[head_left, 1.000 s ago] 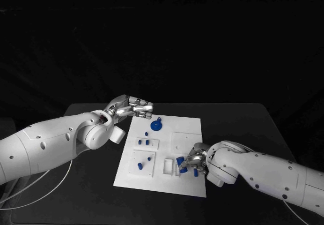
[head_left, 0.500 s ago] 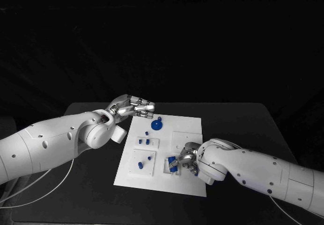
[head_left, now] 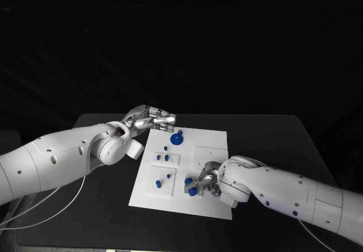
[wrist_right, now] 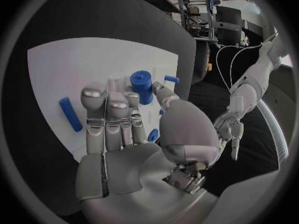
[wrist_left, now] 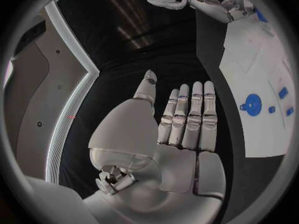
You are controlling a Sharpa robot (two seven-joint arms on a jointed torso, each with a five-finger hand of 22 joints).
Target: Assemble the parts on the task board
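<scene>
Head view: my right hand (head_left: 205, 182) pinches a blue cylinder (head_left: 191, 192) over the task board (head_left: 208, 144); my left hand (head_left: 151, 121) hovers part open, fingers slightly bent, holding nothing.

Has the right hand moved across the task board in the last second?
Yes. In the head view the right hand has slid a little toward the robot's left across the task board, from just beside the slot area to above it.

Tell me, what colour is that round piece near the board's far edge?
Blue; the round piece shows best in the head view.
</scene>
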